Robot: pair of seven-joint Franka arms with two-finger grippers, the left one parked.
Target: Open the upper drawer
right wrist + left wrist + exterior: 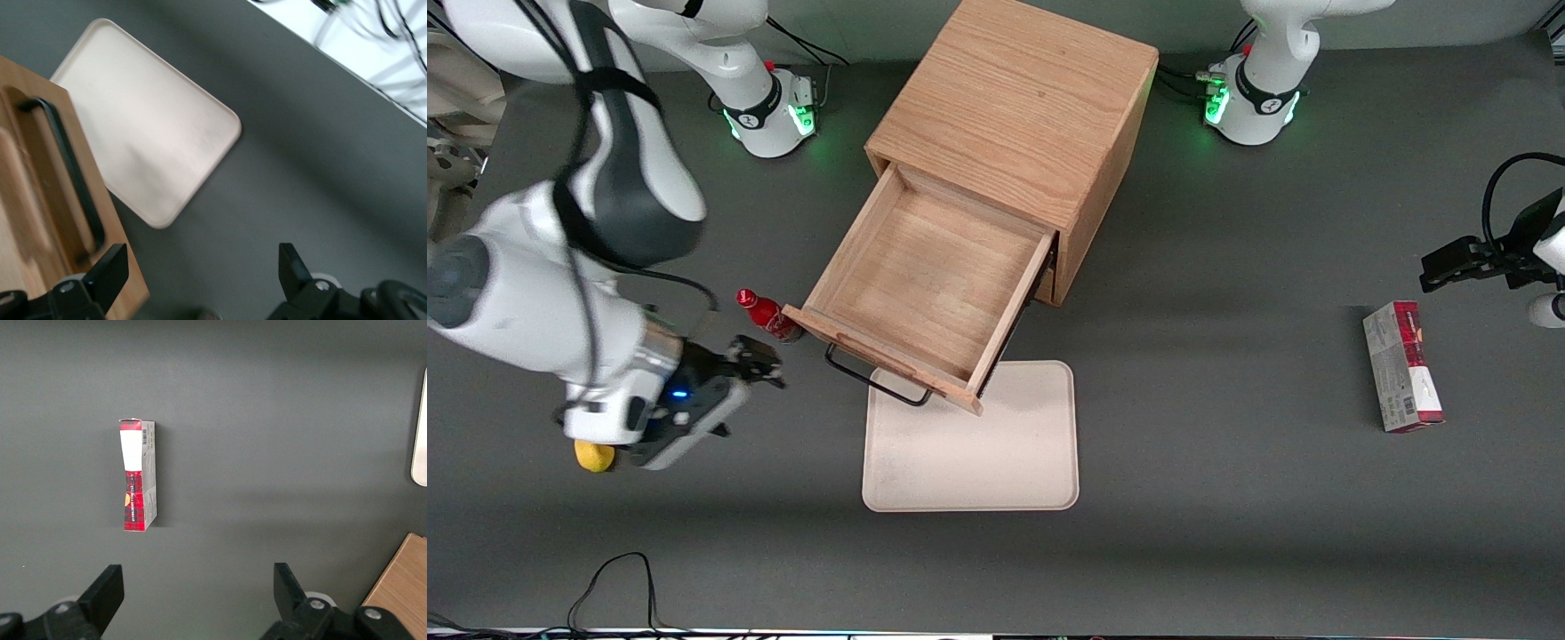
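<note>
The upper drawer of the oak cabinet stands pulled far out, and its inside holds nothing. Its thin black wire handle hangs over the edge of the beige tray. My gripper is open and holds nothing. It sits off the drawer's front, toward the working arm's end of the table, a short way from the handle. In the right wrist view the drawer front and its handle show beside the open gripper. The lower drawer is hidden under the open one.
A beige tray lies on the grey table in front of the cabinet, also in the right wrist view. A small red bottle lies beside the drawer front near my gripper. A yellow object peeks out under my wrist. A red-and-grey carton lies toward the parked arm's end, also in the left wrist view.
</note>
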